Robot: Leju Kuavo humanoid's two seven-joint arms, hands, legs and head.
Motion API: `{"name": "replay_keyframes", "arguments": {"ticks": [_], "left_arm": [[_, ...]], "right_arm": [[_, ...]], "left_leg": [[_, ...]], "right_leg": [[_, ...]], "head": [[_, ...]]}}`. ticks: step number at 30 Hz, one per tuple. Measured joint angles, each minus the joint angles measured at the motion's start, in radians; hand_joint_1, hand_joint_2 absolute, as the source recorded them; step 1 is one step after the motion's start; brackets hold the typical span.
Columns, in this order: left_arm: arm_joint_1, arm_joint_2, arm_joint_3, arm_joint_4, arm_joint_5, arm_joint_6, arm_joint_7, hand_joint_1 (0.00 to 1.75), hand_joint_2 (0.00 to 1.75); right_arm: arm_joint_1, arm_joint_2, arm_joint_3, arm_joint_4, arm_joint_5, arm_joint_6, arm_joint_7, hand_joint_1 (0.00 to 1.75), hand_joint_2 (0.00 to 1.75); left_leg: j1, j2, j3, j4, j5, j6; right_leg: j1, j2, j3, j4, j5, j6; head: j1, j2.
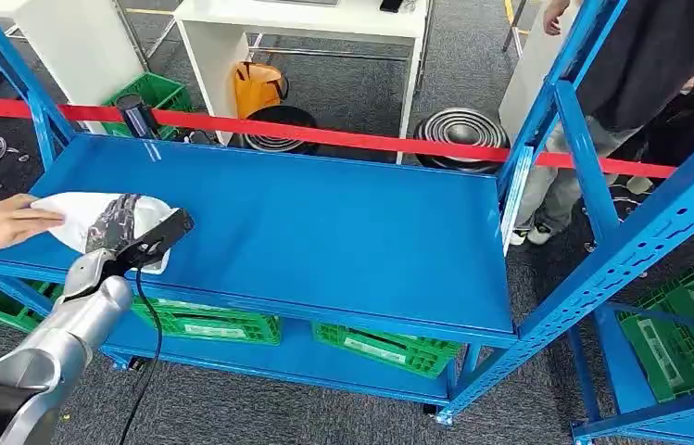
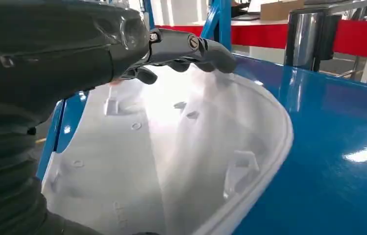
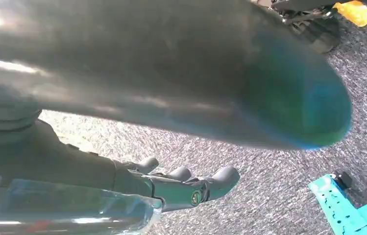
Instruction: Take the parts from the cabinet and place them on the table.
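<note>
A white moulded plastic part point(image 1: 60, 215) lies at the left end of the blue cabinet shelf point(image 1: 324, 232). My left hand point(image 1: 125, 236) reaches over it from the near side. In the left wrist view its dark fingers point(image 2: 191, 48) stretch out above the hollow inside of the white part point(image 2: 171, 161), near its far rim, without closing on it. A person's hand point(image 1: 5, 222) rests on the part's left edge. My right hand point(image 3: 186, 186) hangs over grey carpet, fingers loosely apart and holding nothing.
Green crates point(image 1: 213, 324) sit on the shelf below. Red barrier tape point(image 1: 371, 141) runs behind the cabinet. A second blue rack point(image 1: 676, 213) stands at the right, with a person point(image 1: 639, 65) behind it. A white table point(image 1: 306, 28) stands further back.
</note>
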Motion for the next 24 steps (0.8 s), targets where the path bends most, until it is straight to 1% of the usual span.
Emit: {"name": "replay_keyframes", "arguments": {"ticks": [4, 24], "left_arm": [[0.000, 0.000, 0.000, 0.000, 0.000, 0.001, -0.009, 0.00, 1.75], [-0.001, -0.012, 0.000, -0.002, -0.002, -0.002, -0.011, 0.00, 1.75]], "right_arm": [[0.002, 0.000, 0.000, 0.000, 0.000, 0.000, 0.000, 0.00, 0.00], [0.011, 0.000, 0.000, 0.000, -0.006, 0.000, -0.008, 0.00, 0.00]], "left_leg": [[0.000, 0.000, 0.000, 0.000, 0.000, 0.000], [0.000, 0.000, 0.000, 0.000, 0.000, 0.000]], "right_leg": [[0.000, 0.000, 0.000, 0.000, 0.000, 0.000], [0.000, 0.000, 0.000, 0.000, 0.000, 0.000]], "head": [[0.000, 0.000], [0.000, 0.000]]}}
